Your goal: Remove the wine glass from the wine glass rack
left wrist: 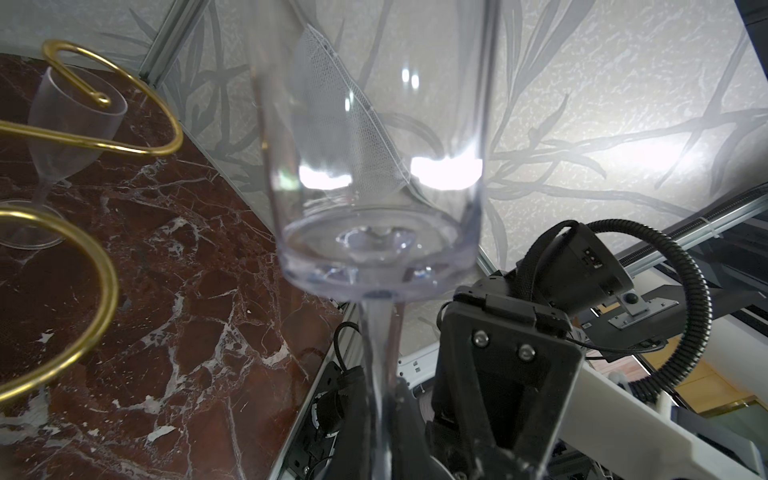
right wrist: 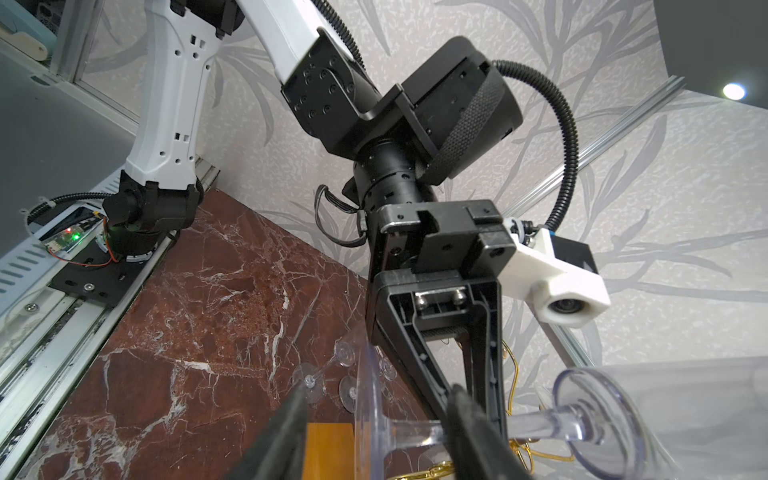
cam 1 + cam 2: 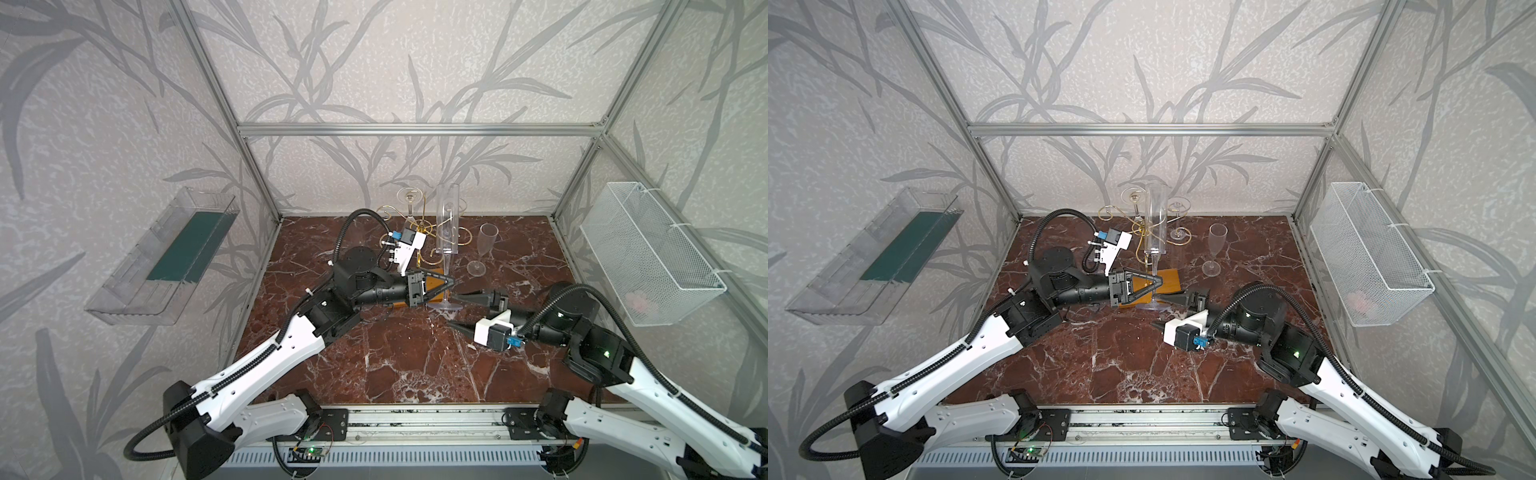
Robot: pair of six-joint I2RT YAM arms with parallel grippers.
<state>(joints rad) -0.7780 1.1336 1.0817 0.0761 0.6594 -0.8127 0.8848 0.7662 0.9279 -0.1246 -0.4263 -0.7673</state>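
Observation:
A tall clear wine glass (image 3: 448, 220) stands upright in front of the gold wire wine glass rack (image 3: 424, 230), clear of its arms. Its foot (image 3: 444, 306) is high above the rack's orange wooden base (image 3: 1169, 280). My left gripper (image 3: 451, 281) is shut on the glass stem (image 1: 380, 374), under the bowl (image 1: 374, 166). My right gripper (image 3: 455, 311) is open. Its two fingers (image 2: 282, 436) straddle the foot disc (image 2: 365, 407) and stem without touching them.
Two more glasses hang upside down on the rack (image 3: 1133, 197) (image 3: 1179, 208). A frosted flute (image 3: 484, 249) stands on the marble right of the rack. A white mesh basket (image 3: 648, 253) hangs on the right wall and a clear bin (image 3: 166, 257) on the left.

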